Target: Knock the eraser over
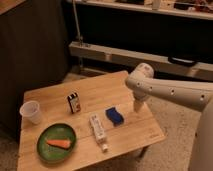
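The eraser (73, 103) is a small black block with a white and red-orange label. It stands upright on the wooden table (55, 97), left of centre. My white arm comes in from the right, and the gripper (137, 106) hangs over the table's right side, right of the blue sponge-like block (114, 116). The gripper is well apart from the eraser.
A white cup (31, 112) stands at the table's left edge. A green plate (50, 151) with a carrot (59, 143) sits at the front left. A long white tube (98, 131) lies near the front centre. A metal rail and dark cabinet run behind the table.
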Motion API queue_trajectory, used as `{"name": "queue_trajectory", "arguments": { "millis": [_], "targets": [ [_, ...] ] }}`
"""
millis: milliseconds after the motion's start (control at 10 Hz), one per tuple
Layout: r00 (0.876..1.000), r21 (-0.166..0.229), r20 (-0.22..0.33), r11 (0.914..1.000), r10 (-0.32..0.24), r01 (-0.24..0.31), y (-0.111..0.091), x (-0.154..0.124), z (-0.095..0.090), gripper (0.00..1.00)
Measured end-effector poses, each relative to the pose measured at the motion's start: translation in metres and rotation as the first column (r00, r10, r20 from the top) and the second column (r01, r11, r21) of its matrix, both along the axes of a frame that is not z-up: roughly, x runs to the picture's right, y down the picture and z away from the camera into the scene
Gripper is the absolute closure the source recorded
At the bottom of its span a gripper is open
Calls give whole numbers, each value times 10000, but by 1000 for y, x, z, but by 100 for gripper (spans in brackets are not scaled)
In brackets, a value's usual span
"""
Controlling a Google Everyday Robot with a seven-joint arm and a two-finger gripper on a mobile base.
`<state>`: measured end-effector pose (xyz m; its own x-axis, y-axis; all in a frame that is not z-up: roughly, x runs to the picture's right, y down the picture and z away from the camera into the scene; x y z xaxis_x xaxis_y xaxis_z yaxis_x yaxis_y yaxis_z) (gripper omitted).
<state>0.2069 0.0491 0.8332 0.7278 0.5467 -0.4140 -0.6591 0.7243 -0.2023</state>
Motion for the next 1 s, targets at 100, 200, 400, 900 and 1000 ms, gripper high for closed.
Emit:
{"name": "queue_trajectory", "arguments": {
  "millis": [100,200,400,900,1000],
  "targets": [
    [9977,259,606,9991,309,-326,-1,-7,5,47],
    [9914,561,1235,9972,428,-501,-5,-22,9,57],
    [9622,1197,2647,9879,638,-984,-14,-49,16,79],
    [8607,611,4928,9816,1282,-1811,-26,-114,42,100],
    [8313,150,5367,9834,1447,-1808,-26,-139,50,100]
  ]
}}
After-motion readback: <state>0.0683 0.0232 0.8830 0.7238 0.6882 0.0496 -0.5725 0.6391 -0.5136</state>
